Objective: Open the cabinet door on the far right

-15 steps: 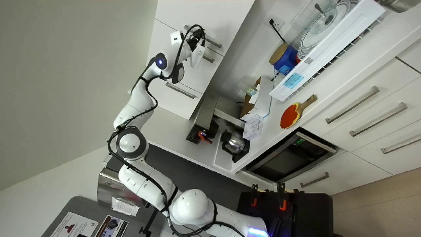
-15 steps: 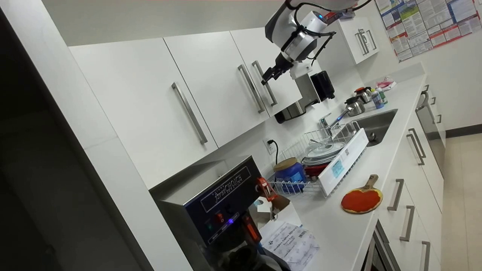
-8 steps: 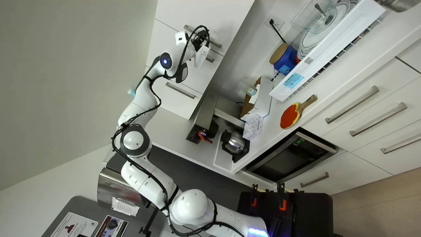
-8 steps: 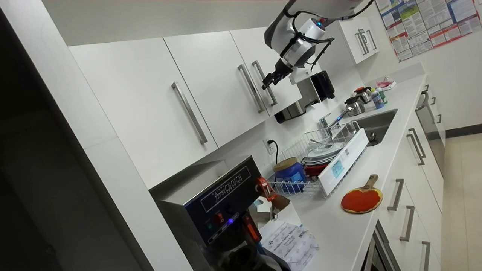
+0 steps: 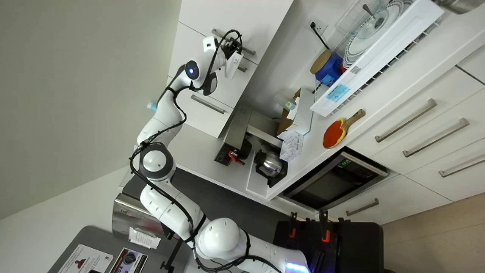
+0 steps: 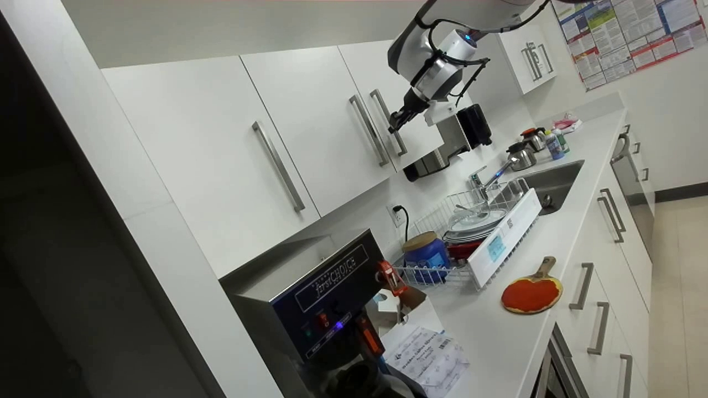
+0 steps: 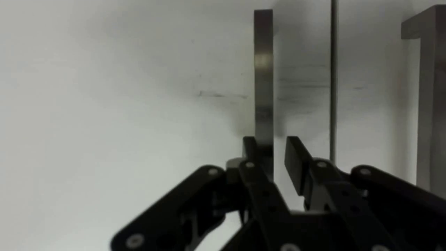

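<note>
The far right cabinet door (image 6: 376, 66) is a plain white panel, flush with its neighbour. Its slim silver bar handle (image 6: 381, 104) stands near the seam. In both exterior views my gripper (image 5: 232, 44) is at this handle, partly covering it. Seen from the wrist, the handle (image 7: 263, 69) runs down between my two black fingers, in front of the white door surface (image 7: 139, 104). It lies close along the left finger, while a narrow strip of white separates it from the right pad (image 7: 296, 164). My gripper (image 7: 271, 142) is therefore narrowed but still open around the bar.
Across the seam (image 7: 333, 87) the adjacent door has a parallel handle (image 7: 427, 104), a short distance from my fingers. Steel and black dispensers (image 6: 474, 126) hang beyond the door. Below are a dish rack (image 6: 500, 243) on the counter and a steel appliance (image 6: 332, 287).
Over the last second my gripper has shifted slightly, lower along the handle in an exterior view. Its fingers have drawn closer together around the bar. The door has not moved.
</note>
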### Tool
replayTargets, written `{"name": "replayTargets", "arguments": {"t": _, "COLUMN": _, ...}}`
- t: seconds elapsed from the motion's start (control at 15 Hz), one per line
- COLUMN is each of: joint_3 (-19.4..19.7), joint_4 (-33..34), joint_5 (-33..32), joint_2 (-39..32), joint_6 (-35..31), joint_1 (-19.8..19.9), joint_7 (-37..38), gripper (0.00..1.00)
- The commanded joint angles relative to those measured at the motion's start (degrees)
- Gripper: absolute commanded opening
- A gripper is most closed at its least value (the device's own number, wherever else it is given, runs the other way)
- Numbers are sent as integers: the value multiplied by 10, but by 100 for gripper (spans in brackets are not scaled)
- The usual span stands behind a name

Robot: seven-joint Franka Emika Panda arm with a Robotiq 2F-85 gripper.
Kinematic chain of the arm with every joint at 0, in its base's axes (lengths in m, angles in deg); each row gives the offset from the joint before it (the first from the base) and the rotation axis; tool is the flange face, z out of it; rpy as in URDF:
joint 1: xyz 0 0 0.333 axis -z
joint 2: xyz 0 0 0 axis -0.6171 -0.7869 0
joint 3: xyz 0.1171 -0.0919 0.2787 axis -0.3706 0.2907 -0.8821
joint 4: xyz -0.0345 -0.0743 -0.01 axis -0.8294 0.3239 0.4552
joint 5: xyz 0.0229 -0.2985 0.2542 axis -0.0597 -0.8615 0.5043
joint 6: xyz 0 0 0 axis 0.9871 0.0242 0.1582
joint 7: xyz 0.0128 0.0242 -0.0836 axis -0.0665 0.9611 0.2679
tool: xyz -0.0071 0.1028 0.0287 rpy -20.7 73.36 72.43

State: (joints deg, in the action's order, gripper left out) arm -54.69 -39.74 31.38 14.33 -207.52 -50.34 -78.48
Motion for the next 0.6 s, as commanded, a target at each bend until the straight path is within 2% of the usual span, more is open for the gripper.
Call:
{"name": "replayTargets", "arguments": {"t": 0.0, "joint_3": -5, "joint_4": 13, "joint_5": 24, "joint_2": -3, "joint_6": 7, "joint_1": 9, "joint_7": -23, "gripper": 1}}
{"name": "replayTargets", "arguments": {"t": 0.07, "joint_3": -5, "joint_4": 5, "joint_5": 23, "joint_2": 4, "joint_6": 9, "joint_1": 10, "joint_7": -25, "gripper": 0}}
{"name": "replayTargets", "arguments": {"t": 0.13, "joint_3": -5, "joint_4": -4, "joint_5": 23, "joint_2": 14, "joint_6": 14, "joint_1": 10, "joint_7": -32, "gripper": 4}}
{"name": "replayTargets", "arguments": {"t": 0.53, "joint_3": 4, "joint_4": -65, "joint_5": 35, "joint_2": 76, "joint_6": 41, "joint_1": 20, "joint_7": -52, "gripper": 4}}
